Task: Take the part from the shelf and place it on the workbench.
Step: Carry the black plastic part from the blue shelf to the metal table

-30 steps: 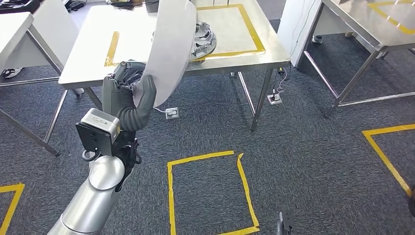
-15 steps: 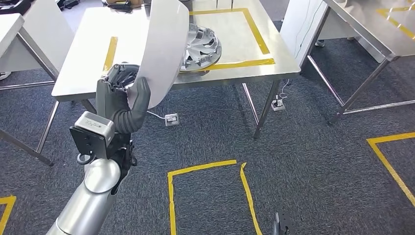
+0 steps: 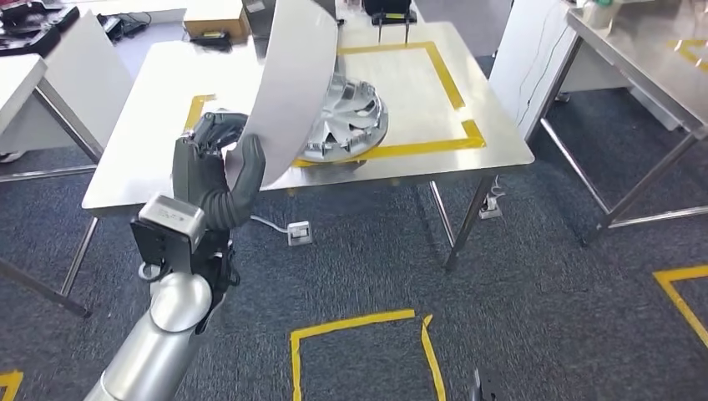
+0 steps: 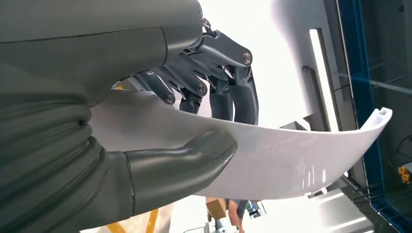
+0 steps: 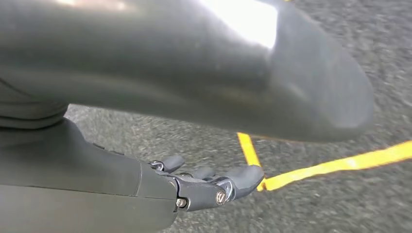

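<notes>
Part (image 3: 294,79): white curved panel, long & thin, held upright in left hand (image 3: 213,167), raised in front of workbench (image 3: 142,159). Lower edge in the grip; upper end rises across the bench top in head view. Left wrist view: thumb (image 4: 194,158) pressed on one face of the panel (image 4: 291,155), dark fingers (image 4: 238,97) curled over the other face, so hand is clamped on the part.
Workbench: steel top, yellow tape rectangle (image 3: 451,83) marked on it. Silver wheel cover (image 3: 351,117) lies on bench, partly behind the part.
Right hand (image 5: 214,187): hangs over grey carpet (image 5: 316,204) w/ yellow tape lines (image 5: 330,167); fingers loosely bent, nothing in them.
Floor: yellow tape square (image 3: 359,322) on the carpet, near side of bench.
</notes>
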